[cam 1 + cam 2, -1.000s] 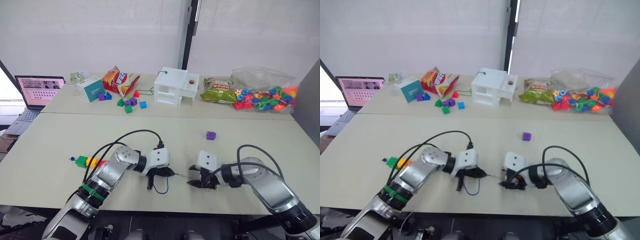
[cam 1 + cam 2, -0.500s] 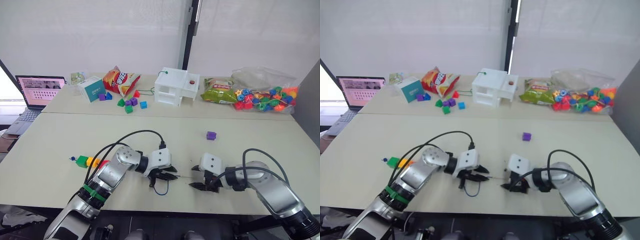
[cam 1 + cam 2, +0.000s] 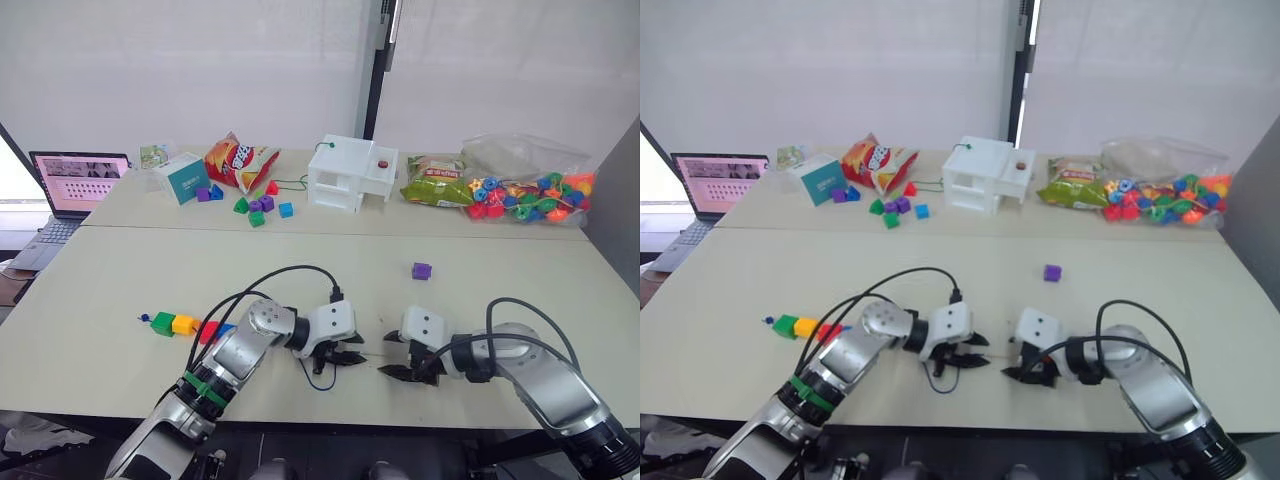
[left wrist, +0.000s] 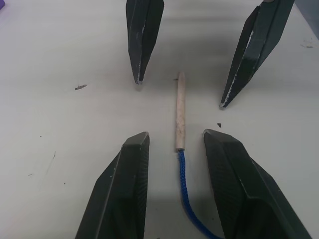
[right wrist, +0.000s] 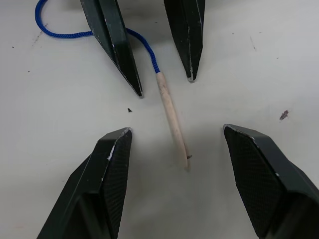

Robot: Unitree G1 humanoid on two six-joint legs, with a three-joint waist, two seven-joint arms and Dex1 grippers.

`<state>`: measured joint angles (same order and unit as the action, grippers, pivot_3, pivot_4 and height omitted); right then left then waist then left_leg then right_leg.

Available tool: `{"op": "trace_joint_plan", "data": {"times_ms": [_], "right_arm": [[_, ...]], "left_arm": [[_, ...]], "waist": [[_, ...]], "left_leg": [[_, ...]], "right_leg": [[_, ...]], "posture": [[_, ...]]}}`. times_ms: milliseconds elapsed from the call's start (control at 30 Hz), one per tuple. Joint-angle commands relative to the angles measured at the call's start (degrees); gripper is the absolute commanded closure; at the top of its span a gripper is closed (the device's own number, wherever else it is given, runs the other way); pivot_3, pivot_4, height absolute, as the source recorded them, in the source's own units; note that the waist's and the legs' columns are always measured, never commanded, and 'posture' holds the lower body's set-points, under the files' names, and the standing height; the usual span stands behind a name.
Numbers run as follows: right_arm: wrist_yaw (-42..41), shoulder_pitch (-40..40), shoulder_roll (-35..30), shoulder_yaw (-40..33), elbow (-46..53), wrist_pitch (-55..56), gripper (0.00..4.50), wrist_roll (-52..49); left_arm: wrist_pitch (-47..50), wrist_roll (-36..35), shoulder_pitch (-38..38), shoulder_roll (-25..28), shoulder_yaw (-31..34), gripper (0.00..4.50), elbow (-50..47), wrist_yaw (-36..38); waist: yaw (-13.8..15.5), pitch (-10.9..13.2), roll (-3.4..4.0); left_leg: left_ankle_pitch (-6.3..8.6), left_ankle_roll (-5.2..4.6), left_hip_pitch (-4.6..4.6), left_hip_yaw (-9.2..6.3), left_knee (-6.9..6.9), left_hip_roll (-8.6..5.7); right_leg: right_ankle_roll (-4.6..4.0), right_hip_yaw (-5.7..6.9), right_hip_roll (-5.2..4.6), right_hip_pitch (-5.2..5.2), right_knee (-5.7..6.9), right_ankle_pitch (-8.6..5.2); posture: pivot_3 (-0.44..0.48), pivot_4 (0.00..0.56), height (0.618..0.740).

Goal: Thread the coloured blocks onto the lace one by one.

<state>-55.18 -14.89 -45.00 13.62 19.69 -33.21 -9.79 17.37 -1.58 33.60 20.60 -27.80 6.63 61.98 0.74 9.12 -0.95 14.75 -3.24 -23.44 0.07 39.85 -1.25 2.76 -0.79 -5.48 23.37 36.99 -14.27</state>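
The lace's pale stiff tip (image 4: 180, 112) lies flat on the table, with its dark-blue cord (image 3: 320, 380) looping back under my left gripper. Both grippers face each other across the tip. My left gripper (image 3: 345, 357) is open, its fingers (image 4: 132, 189) standing on either side of the tip's base without touching it. My right gripper (image 3: 395, 370) is open too, its fingers (image 5: 112, 174) wide apart around the tip's point. Green (image 3: 163, 322), yellow (image 3: 184, 324), red (image 3: 208, 330) and blue blocks sit in a row at the left. The purple block (image 3: 422, 270) lies alone beyond the right gripper.
Along the back stand a laptop (image 3: 78, 182), a teal box (image 3: 183, 177), a snack bag (image 3: 238, 160), a cluster of small blocks (image 3: 255, 205), a white box (image 3: 352, 173), a green bag (image 3: 435, 182) and a clear bag of beads (image 3: 525, 190). The table's front edge is close to both grippers.
My left gripper has slid to the right, closer to the right gripper, uncovering the row of blocks. The right gripper's fingers spread a second ago and have stayed put since.
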Motion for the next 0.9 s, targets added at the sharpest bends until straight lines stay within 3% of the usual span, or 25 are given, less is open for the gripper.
{"op": "trace_joint_plan", "data": {"times_ms": [33,200,500,633,800,900], "right_arm": [[0.3,-0.2,-0.9,-2.2,1.8,-0.9,1.4,-0.6],[0.4,-0.4,-0.9,-2.3,1.8,-1.2,1.4,-0.9],[1.6,0.6,-0.4,-3.7,2.3,-2.1,1.4,-1.9],[5.5,2.2,1.8,-9.5,4.2,-6.0,1.4,-5.0],[14.7,5.5,7.7,-15.2,8.1,-11.0,1.4,-6.4],[24.4,7.4,14.1,-16.1,9.9,-12.9,1.4,-3.2]], "left_arm": [[0.4,1.7,-0.5,1.1,-1.4,2.92,-0.5,0.5],[0.0,2.3,-0.6,0.4,-1.4,4.47,0.5,-0.3],[0.8,0.9,-0.7,0.5,0.0,4.47,-0.9,0.5],[2.7,-0.2,-0.4,6.1,2.1,4.47,-5.0,4.0],[7.0,-3.9,-0.4,12.4,5.5,4.47,-10.5,7.5],[10.3,-6.4,-0.4,14.7,7.5,4.47,-12.8,8.7]], "waist": [[0.0,0.0,0.0],[0.0,0.0,0.0],[0.0,0.0,0.0],[-0.2,0.0,0.0],[-0.3,0.0,0.01],[0.0,0.0,0.01]], "left_leg": [[0.0,0.0,0.02,0.0,0.0,0.0],[0.0,0.0,0.16,0.0,-0.03,0.04],[0.0,0.0,0.14,0.0,-0.02,0.02],[0.0,0.0,0.14,-0.01,-0.06,0.06],[0.0,0.0,0.14,-0.01,-0.1,0.1],[0.0,0.0,0.1,-0.01,-0.08,0.08]], "right_leg": [[0.0,0.0,0.0,-0.01,0.0,0.0],[0.0,-0.01,0.02,-0.12,-0.03,0.0],[0.0,0.0,-0.01,-0.13,-0.03,0.0],[-0.01,-0.02,0.03,-0.1,-0.02,0.0],[-0.02,-0.05,0.06,-0.05,0.0,-0.01],[-0.02,-0.03,0.01,-0.04,0.0,-0.01]], "posture": [[0.0,0.15,0.74],[0.0,0.15,0.74],[0.0,0.15,0.74],[0.0,0.15,0.74],[0.0,0.15,0.74],[0.0,0.15,0.74]]}}
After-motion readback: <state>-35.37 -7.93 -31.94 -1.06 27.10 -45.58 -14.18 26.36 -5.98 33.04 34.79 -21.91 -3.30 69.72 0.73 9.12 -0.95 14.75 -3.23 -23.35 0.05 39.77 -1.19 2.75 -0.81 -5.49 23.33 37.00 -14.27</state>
